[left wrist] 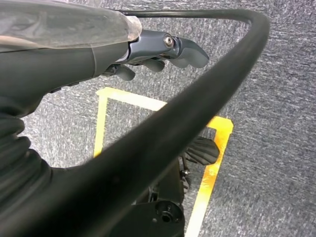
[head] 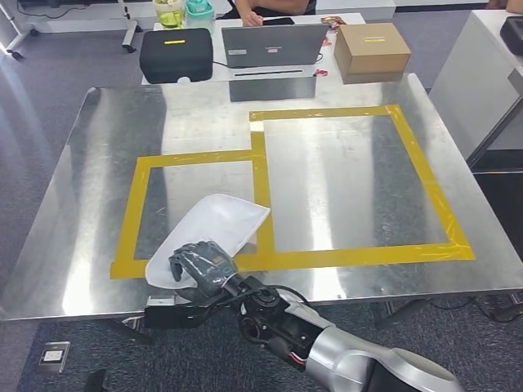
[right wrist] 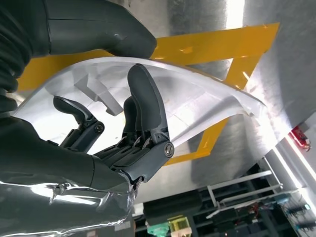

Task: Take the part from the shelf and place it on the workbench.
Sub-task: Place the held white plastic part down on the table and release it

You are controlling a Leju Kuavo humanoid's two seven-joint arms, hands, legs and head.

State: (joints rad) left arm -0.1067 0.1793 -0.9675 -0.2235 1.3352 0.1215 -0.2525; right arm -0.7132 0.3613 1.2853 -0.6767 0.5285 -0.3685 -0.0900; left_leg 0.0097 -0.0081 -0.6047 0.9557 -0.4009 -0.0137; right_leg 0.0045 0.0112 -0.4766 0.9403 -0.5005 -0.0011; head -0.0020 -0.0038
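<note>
The part (head: 216,224) is a thin white curved panel. My right hand (head: 203,268) grips its near end, low over the front left of the steel workbench (head: 333,180). It lies across the front strip of the smaller yellow taped rectangle (head: 139,200). In the right wrist view my hand (right wrist: 141,133) has its dark fingers (right wrist: 147,98) over the near, upper face of the part (right wrist: 209,98). Whether the part touches the metal I cannot tell. My left hand (left wrist: 164,49) hangs over grey carpet with its fingers loosely extended and nothing in them.
A larger yellow taped rectangle (head: 426,175) marks the workbench's right half. Behind the bench stand a black case (head: 176,55), a laptop (head: 274,45) and a cardboard box (head: 372,49), with a person (head: 265,10) seated there. A grey table (head: 481,73) stands at right.
</note>
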